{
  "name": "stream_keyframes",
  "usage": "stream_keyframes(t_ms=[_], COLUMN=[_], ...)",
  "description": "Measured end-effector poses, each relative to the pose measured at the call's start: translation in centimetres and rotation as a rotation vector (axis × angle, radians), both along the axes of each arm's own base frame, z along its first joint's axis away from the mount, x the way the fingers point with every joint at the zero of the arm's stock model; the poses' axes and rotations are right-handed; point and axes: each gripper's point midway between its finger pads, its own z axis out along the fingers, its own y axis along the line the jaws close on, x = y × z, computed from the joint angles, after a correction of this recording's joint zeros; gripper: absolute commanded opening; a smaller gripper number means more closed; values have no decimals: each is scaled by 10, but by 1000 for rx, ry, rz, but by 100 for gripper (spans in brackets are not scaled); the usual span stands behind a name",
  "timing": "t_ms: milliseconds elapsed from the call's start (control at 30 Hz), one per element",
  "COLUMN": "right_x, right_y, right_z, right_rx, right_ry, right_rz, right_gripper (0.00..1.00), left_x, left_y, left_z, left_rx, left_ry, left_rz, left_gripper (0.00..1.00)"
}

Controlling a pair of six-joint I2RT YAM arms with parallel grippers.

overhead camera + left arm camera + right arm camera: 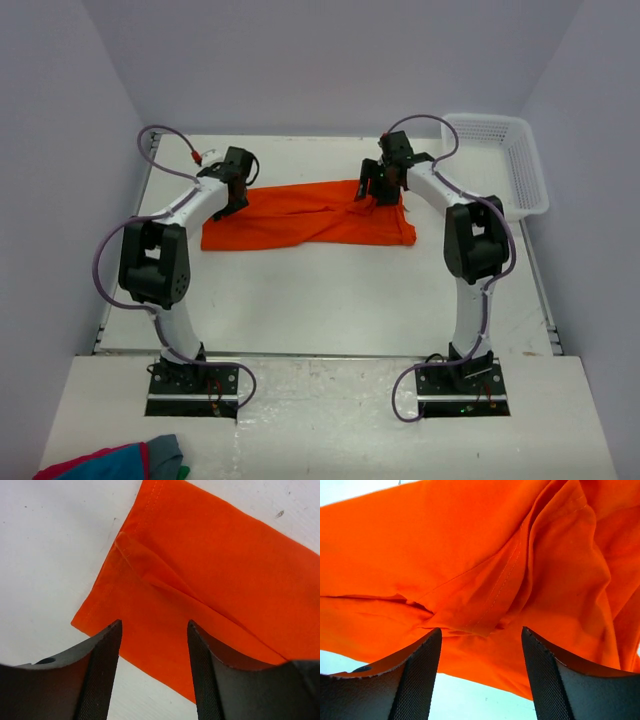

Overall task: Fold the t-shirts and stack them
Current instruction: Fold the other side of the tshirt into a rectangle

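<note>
One bright orange t-shirt lies on the white table as a long, wrinkled band running left to right. My left gripper hovers at the band's left end. In the left wrist view its jaws stand open over a hemmed corner of the t-shirt, and cloth and bare table show between the fingers. My right gripper is over the bunched right part. In the right wrist view it is open just above folded, seamed cloth, gripping nothing.
A white plastic basket stands at the back right corner of the table. A red, blue and grey cloth bundle lies on the near ledge at the bottom left. Walls close in on the left, back and right.
</note>
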Motion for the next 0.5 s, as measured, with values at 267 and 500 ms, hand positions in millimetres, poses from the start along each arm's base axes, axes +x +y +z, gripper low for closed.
stream_keyframes(t_ms=[267, 500], right_x=[-3, -3], right_y=[7, 11], right_z=[-19, -29], right_rx=[30, 50], right_ry=[42, 55], right_rz=[9, 17], right_gripper=[54, 47], left_x=[9, 10], left_y=[-4, -3], left_z=[-5, -4], left_rx=[-26, -24], left_ry=[-2, -5], left_rz=[-8, -11], left_gripper=[56, 56])
